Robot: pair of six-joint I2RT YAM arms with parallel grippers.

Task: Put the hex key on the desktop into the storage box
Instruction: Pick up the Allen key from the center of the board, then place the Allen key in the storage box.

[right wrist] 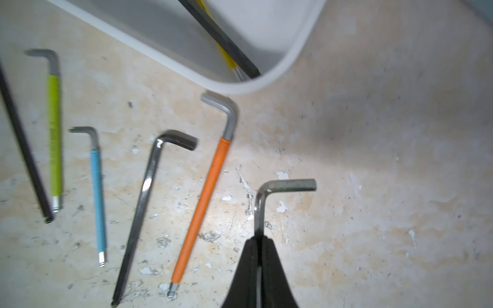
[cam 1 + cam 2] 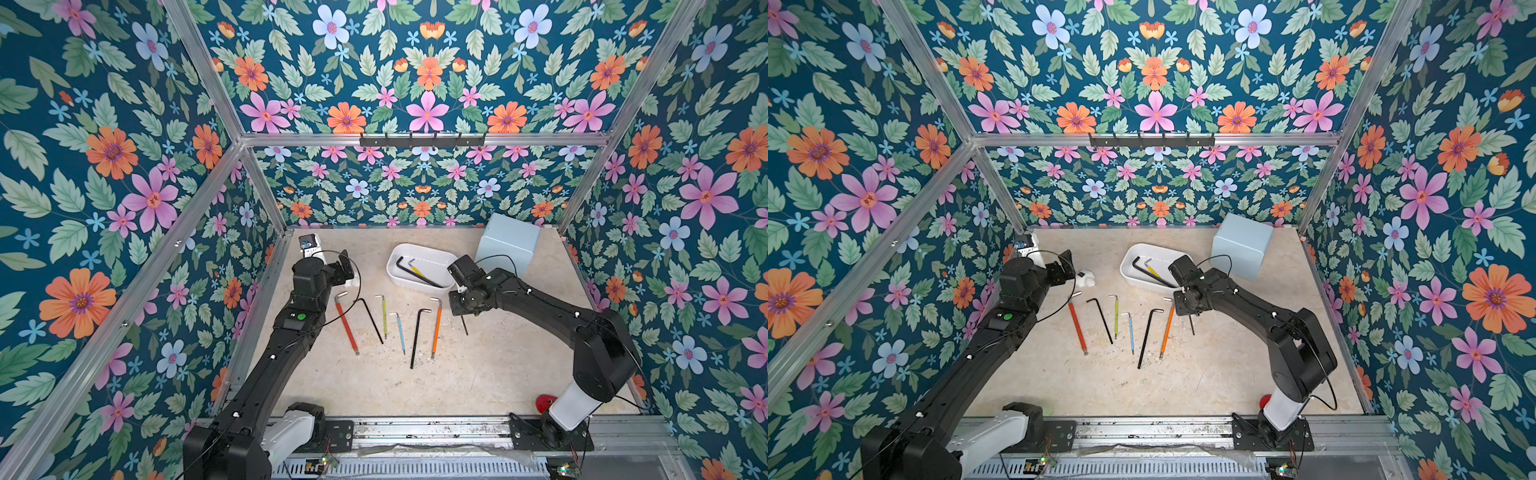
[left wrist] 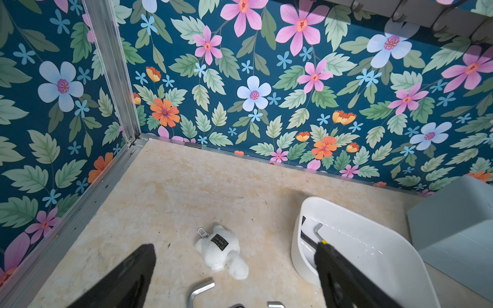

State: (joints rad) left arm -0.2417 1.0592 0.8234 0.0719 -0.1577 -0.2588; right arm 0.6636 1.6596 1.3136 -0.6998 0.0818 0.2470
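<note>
Carrying is the step in hand: a small grey hex key is pinched in the right hand, near the storage box. It must be lifted over the rim and let go. The left hand is spread wide. Whether the hex key is off the surface cannot be told; its other end is hidden inside the hand.
</note>
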